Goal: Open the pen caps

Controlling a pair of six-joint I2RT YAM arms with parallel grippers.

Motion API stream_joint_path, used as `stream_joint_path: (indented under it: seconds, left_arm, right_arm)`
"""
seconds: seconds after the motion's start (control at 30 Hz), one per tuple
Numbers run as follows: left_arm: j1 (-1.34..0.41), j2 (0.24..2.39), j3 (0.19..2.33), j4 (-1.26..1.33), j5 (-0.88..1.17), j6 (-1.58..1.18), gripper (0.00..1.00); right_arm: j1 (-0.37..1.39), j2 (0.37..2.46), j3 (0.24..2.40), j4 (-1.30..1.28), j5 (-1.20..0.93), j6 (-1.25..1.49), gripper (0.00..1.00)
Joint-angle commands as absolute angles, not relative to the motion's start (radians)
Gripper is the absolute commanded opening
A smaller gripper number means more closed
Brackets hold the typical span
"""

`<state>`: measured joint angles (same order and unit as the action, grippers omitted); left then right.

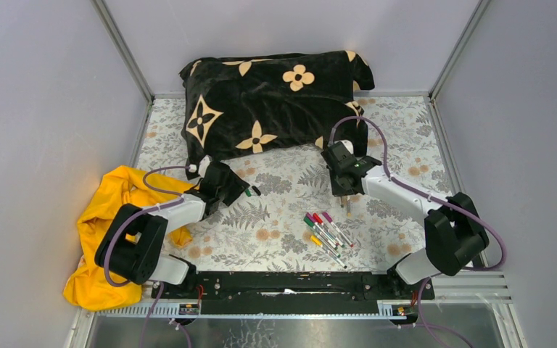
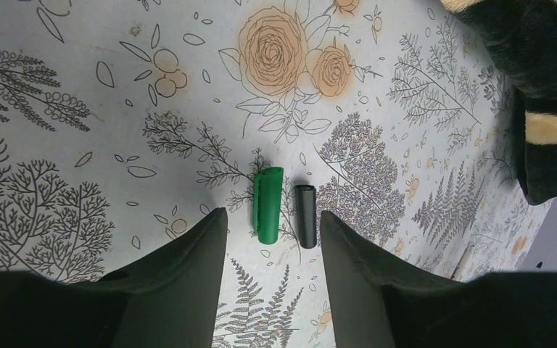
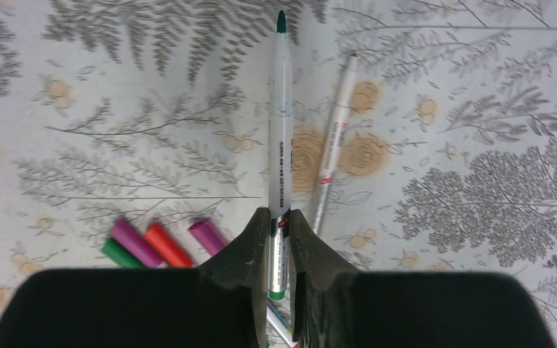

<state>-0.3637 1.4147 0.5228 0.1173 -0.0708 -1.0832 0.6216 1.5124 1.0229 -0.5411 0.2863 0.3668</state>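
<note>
- Left wrist: my left gripper (image 2: 273, 214) is released, its fingers apart; the green cap (image 2: 267, 196) lies between them, touching neither.
- Right wrist: my right gripper (image 3: 278, 214) is clenched on the uncapped green pen (image 3: 281, 130).

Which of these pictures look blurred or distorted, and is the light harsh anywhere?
Top external view: soft even light, walls splay outward. Left wrist view: green cap crisp, left gripper's fingers near-black without detail. Right wrist view: held pen sharp, right gripper's fingers equally dark.
</note>
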Motion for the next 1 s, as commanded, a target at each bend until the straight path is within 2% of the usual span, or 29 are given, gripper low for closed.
stream_joint_path:
  seconds: [0.0,0.97]
  left_arm:
    - [-0.360,1.403,0.519,0.137,-0.087,-1.095,0.56]
    - [-0.360,1.440,0.521,0.164,-0.077,-1.103,0.57]
  right_arm:
    - [0.577,1.462,0.980,-0.587,0.336,0.390,0.12]
    - [0.446,1.584,0.890,-0.459,0.262,0.326,0.12]
